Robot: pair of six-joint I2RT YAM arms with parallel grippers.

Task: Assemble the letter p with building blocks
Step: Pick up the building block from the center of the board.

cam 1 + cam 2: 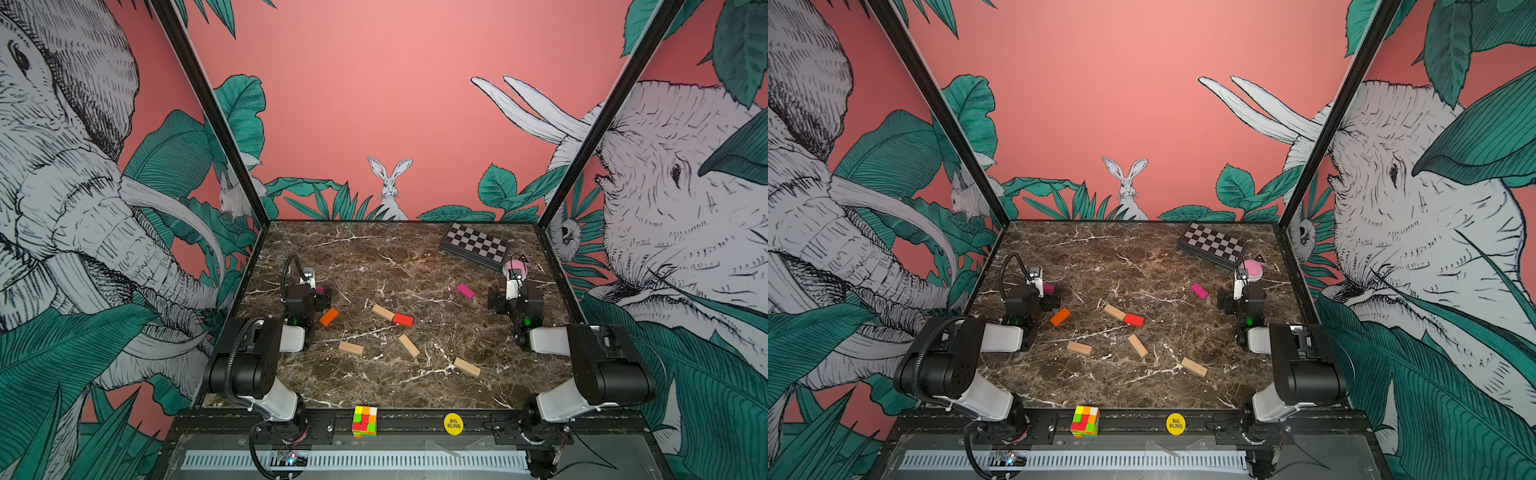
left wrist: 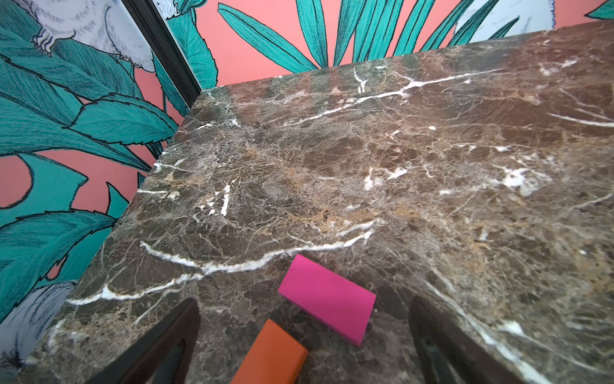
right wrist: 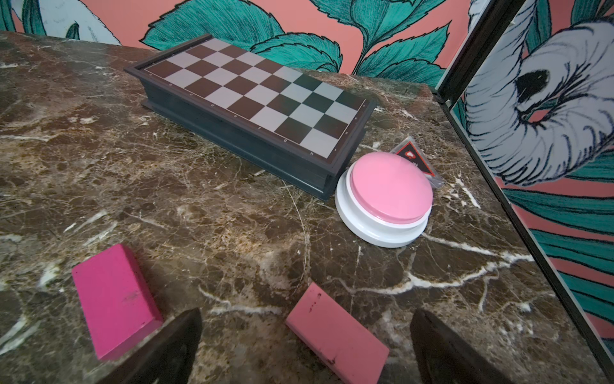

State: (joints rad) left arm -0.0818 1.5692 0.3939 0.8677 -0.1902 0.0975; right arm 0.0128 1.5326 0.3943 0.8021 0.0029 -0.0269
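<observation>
The building blocks lie scattered flat on the marble table. In both top views I see an orange block, a tan block touching a red block, three more tan blocks and a magenta block. My left gripper hangs open at the left, with a magenta block and a second orange block lying between its fingers, untouched. My right gripper is open over a pink block; the magenta block lies beside one finger.
A black-and-white checkered box sits at the far right, with a pink-topped white button and a small triangular card next to it. A multicoloured puzzle cube and a yellow disc rest on the front rail. Printed walls enclose three sides.
</observation>
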